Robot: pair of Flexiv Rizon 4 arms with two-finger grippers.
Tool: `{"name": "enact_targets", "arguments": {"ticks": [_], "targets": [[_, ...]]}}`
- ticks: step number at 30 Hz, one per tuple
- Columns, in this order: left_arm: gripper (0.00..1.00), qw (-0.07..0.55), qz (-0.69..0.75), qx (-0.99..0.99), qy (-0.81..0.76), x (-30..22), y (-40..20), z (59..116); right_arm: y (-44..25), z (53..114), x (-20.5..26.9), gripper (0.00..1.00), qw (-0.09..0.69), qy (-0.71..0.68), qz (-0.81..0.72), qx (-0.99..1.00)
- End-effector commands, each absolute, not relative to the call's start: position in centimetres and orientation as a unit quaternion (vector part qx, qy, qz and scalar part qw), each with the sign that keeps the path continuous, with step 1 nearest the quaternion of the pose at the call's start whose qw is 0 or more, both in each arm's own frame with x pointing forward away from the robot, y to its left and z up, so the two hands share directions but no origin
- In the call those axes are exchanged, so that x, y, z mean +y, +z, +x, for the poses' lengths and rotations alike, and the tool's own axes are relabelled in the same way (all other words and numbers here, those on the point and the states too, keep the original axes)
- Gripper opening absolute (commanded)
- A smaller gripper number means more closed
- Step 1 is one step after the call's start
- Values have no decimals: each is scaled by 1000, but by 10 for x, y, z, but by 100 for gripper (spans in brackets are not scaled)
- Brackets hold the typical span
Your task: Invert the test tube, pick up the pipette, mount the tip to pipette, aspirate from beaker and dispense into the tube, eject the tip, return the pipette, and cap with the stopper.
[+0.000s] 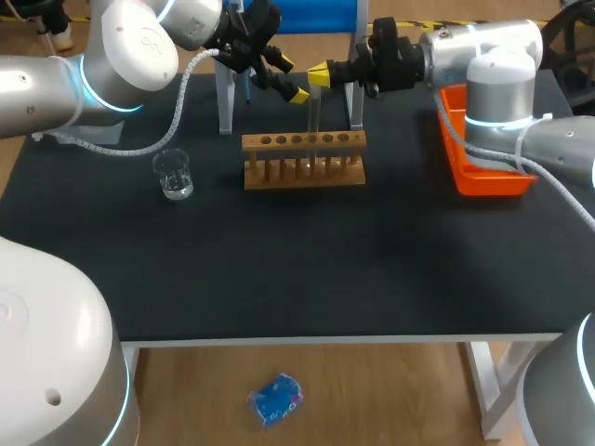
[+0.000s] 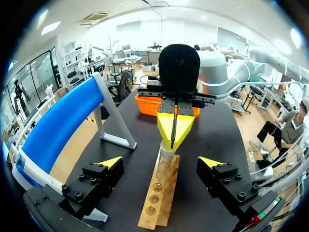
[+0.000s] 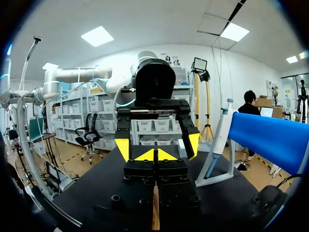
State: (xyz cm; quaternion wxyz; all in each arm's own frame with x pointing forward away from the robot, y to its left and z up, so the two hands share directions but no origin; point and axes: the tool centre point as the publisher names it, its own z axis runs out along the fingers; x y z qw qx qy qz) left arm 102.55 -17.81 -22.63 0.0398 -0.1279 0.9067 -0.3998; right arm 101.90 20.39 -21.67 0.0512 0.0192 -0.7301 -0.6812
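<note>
Clear glass beaker (image 1: 174,175) sits near the worktop's (image 1: 307,269) left edge; right gripper (image 1: 319,74) is shut, empty, at the top of the glass test tube (image 1: 314,116) standing in the wooden rack (image 1: 304,158); left gripper (image 1: 290,80) gapes empty.

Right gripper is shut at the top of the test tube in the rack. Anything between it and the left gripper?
Nothing visible. The open left gripper faces the test tube directly across a bare gap; the wooden rack sits around the tube's lower part, not between.
</note>
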Motion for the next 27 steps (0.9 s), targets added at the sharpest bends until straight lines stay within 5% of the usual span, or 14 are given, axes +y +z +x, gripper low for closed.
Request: {"name": "enact_targets", "arguments": {"ticks": [1, 27], "targets": [[100, 37, -128, 908, -397, -178, -225, 1026, -221, 1026, 204, 0, 57, -681, 23, -729], [100, 37, -128, 908, -397, -178, -225, 1026, -249, 1019, 206, 0, 72, -684, 8, -726]]}}
